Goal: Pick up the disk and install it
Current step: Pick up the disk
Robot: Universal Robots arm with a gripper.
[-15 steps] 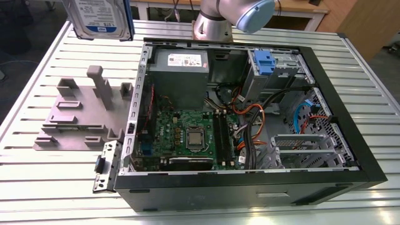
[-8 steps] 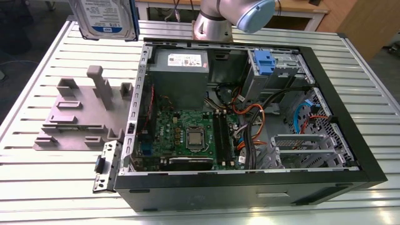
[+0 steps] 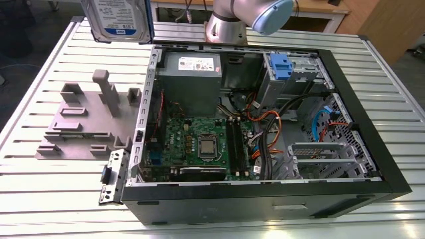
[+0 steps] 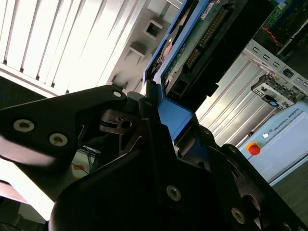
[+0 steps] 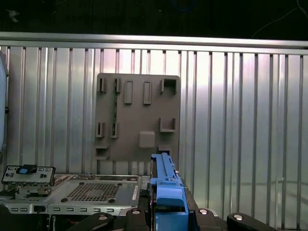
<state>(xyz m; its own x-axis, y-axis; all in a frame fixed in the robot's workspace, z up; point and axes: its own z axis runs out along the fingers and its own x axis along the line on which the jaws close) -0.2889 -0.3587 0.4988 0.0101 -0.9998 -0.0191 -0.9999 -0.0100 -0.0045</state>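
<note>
The gripper point(image 4: 167, 115) is squeezing the disk point(image 3: 118, 19) by its blue frame and holding it up in the air over the table point(image 3: 40, 199), near the open computer point(image 3: 265, 191).

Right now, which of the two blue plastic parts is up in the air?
The blue carrier framing the disk, clamped in the gripper above the table. The other, a blue latch piece, sits inside the open computer case.

Over the table point(image 3: 40, 199), the disk point(image 3: 118, 20) is being held; the computer case point(image 3: 265, 196) is being flanked on the exterior view's left by the fixture plate point(image 3: 73, 132).
</note>
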